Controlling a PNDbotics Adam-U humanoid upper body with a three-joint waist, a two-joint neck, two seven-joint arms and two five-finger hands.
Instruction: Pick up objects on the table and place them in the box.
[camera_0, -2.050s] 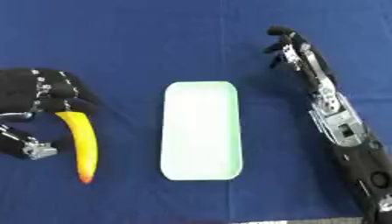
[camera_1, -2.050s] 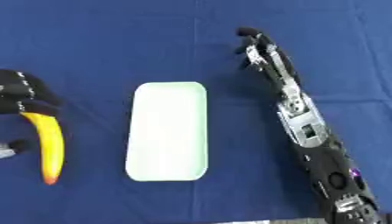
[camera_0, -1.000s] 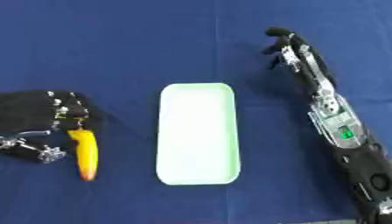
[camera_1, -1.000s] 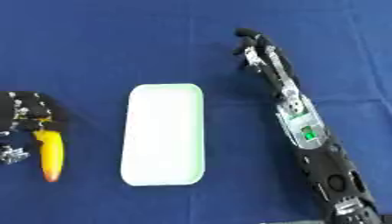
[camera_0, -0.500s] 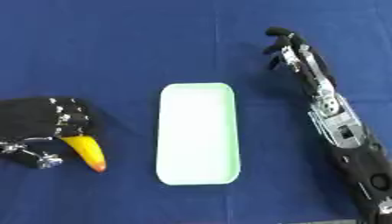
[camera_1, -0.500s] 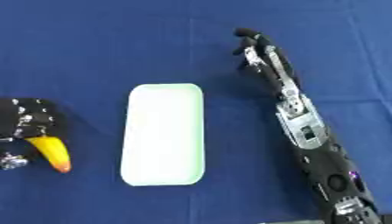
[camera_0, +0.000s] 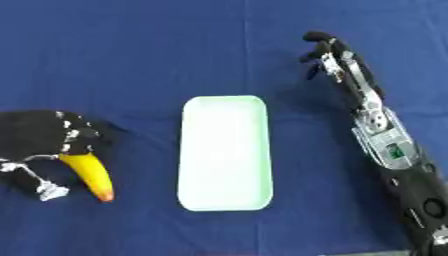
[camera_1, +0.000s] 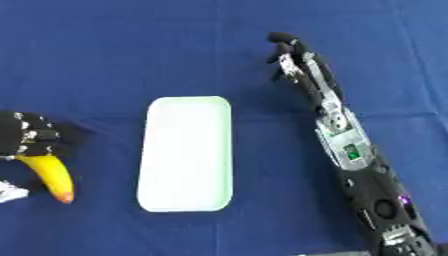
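Observation:
A yellow banana (camera_0: 91, 175) with an orange tip pokes out from under my left hand (camera_0: 42, 138) at the left edge, and the black fingers are curled over its upper end. Its tip points down and to the right. The pale green box (camera_0: 225, 152), a shallow rounded tray, lies empty in the middle of the blue cloth, to the right of the banana. My right hand (camera_0: 329, 51) lies stretched out at the upper right, its fingers relaxed and holding nothing, well away from the box.
My right forearm (camera_0: 391, 155) runs from the lower right corner up toward the hand, along the box's right side. Blue cloth (camera_0: 157, 50) covers the whole table.
My left hand has come down toward the table with the banana, which has turned so its tip now points down and right. The right arm has stayed still.

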